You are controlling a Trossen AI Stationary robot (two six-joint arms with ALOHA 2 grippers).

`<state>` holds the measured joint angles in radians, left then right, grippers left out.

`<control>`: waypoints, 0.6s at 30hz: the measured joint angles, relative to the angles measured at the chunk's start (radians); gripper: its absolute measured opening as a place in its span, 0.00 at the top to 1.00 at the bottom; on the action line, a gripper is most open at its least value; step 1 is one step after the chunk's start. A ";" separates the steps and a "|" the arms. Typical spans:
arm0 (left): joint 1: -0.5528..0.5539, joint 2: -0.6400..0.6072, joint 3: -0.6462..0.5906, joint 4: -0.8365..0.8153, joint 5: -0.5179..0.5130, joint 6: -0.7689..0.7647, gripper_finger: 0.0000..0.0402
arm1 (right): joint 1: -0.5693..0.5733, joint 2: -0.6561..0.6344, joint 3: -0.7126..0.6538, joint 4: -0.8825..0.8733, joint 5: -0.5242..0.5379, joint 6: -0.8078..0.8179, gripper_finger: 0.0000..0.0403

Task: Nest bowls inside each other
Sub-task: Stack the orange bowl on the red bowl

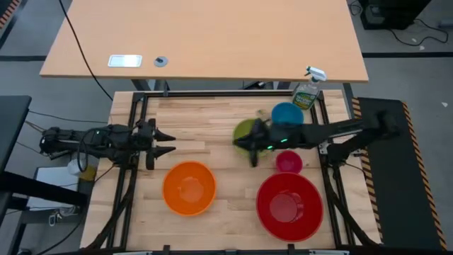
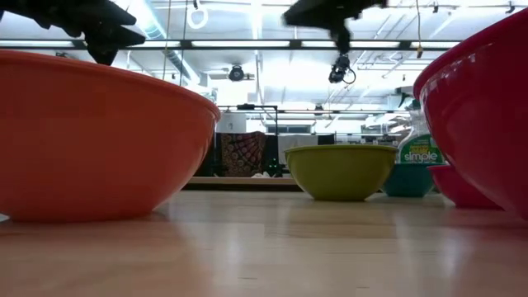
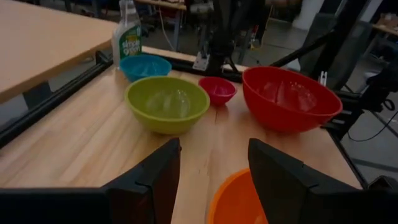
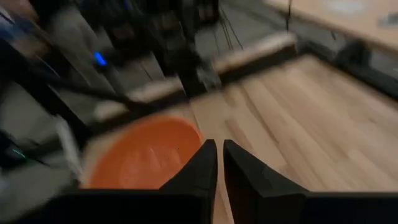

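Five bowls stand apart, each on its base on the wooden table. They are the orange bowl (image 1: 189, 188), red bowl (image 1: 289, 205), magenta bowl (image 1: 289, 162), blue bowl (image 1: 287, 115) and lime green bowl (image 1: 245, 129). My right gripper (image 1: 241, 144) hangs shut above the green bowl, which it partly hides. In the low view it stays high over that bowl (image 2: 340, 171). Its wrist view looks toward the orange bowl (image 4: 146, 162). My left gripper (image 1: 172, 142) is open above the table, beyond the orange bowl's far rim (image 3: 239, 202), with nothing between its fingers.
A green spray bottle (image 1: 308, 91) stands at the table's far right corner, just behind the blue bowl. A black frame rail (image 1: 212, 94) runs around the table. Bare wood (image 1: 205, 120) lies between the two grippers and at the far left.
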<state>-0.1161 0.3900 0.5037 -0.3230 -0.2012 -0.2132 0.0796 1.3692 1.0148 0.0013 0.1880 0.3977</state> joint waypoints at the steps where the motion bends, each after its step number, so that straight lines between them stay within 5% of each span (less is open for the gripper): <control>1: 0.000 -0.003 0.000 0.004 0.000 0.005 0.52 | 0.012 0.051 0.057 -0.046 0.018 -0.004 0.90; 5: 0.000 -0.005 0.017 0.013 0.000 0.018 0.52 | 0.049 0.214 0.261 -0.194 0.013 -0.010 0.90; 9: 0.000 -0.005 0.021 0.022 0.000 0.023 0.52 | 0.075 0.342 0.411 -0.218 -0.151 0.037 0.90; 18: 0.000 -0.004 0.021 0.084 0.000 0.052 0.52 | 0.103 0.533 0.583 -0.246 -0.228 0.116 0.90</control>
<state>-0.1162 0.3862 0.5248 -0.2386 -0.2016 -0.1612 0.1824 1.9024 1.5979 -0.2449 -0.0395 0.5134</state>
